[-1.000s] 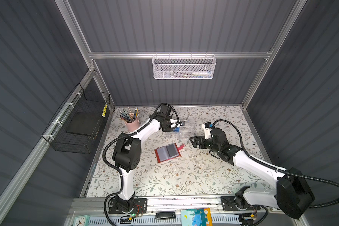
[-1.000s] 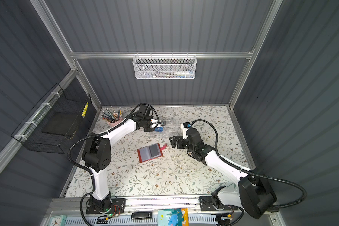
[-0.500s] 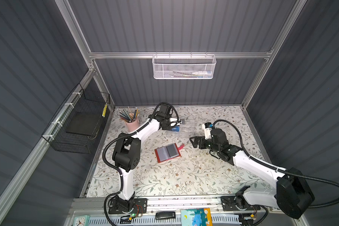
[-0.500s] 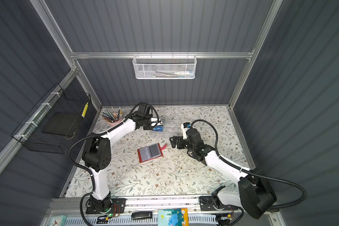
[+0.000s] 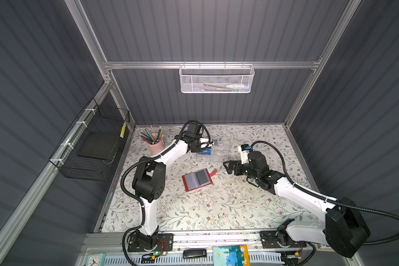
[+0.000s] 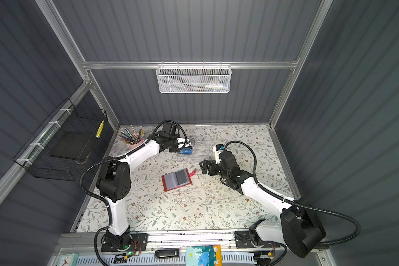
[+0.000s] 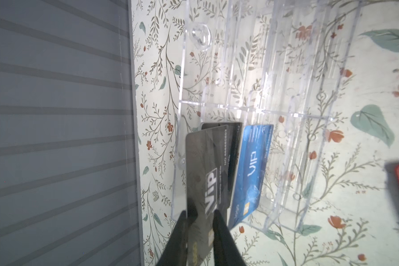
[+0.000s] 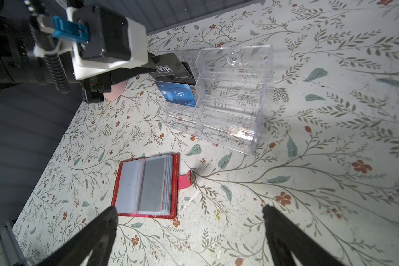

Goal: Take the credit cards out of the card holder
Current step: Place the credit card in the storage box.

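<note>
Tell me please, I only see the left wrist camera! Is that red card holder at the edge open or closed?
Observer: Open. The card holder lies flat with its grey sleeve pages facing up.
Operator: Where's the other gripper?
Observer: The right gripper hangs beside the card holder's strap side. It isn't touching it, and its jaws are wide apart and empty.
Operator: What else is back there?
Observer: A pink cup of pencils stands in a back corner.
</note>
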`<action>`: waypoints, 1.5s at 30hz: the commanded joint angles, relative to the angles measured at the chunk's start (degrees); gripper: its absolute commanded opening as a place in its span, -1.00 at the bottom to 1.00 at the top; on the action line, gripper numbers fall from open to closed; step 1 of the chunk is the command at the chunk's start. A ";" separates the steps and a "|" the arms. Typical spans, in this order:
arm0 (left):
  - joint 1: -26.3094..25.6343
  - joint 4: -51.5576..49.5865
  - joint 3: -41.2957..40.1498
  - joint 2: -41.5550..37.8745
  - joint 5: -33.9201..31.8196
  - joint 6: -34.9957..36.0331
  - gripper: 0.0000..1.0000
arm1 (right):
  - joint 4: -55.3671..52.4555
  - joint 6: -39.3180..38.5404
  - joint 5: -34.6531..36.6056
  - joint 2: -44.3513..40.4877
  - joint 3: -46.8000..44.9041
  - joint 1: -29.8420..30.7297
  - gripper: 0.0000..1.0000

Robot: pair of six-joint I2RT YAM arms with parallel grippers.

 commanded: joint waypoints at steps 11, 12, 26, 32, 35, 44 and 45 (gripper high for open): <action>-0.64 1.35 -3.42 1.00 0.87 1.20 -0.44 | 1.20 0.23 -0.42 -0.28 -0.79 -0.21 0.98; -0.64 1.50 -3.51 0.91 0.89 1.11 -0.41 | 1.24 0.27 -0.46 -0.21 -0.76 -0.32 0.98; -0.73 6.06 -6.22 -0.95 2.02 -1.10 -0.06 | 1.54 0.59 -0.77 -0.44 -1.11 -0.23 0.98; -0.74 6.73 -7.57 -1.38 2.44 -1.75 0.00 | 1.62 0.72 -0.90 -0.88 -1.40 -0.24 0.98; -0.73 8.50 -8.89 -1.95 2.35 -1.78 0.03 | 1.58 0.74 -0.95 -0.90 -1.36 -0.27 0.98; -0.91 15.36 -14.16 -3.63 1.75 -2.23 0.34 | 1.87 0.94 -1.16 -0.85 -1.46 -0.29 0.98; -0.91 16.01 -14.65 -3.73 1.49 -2.34 0.35 | 1.87 0.94 -1.16 -0.88 -1.50 -0.26 0.98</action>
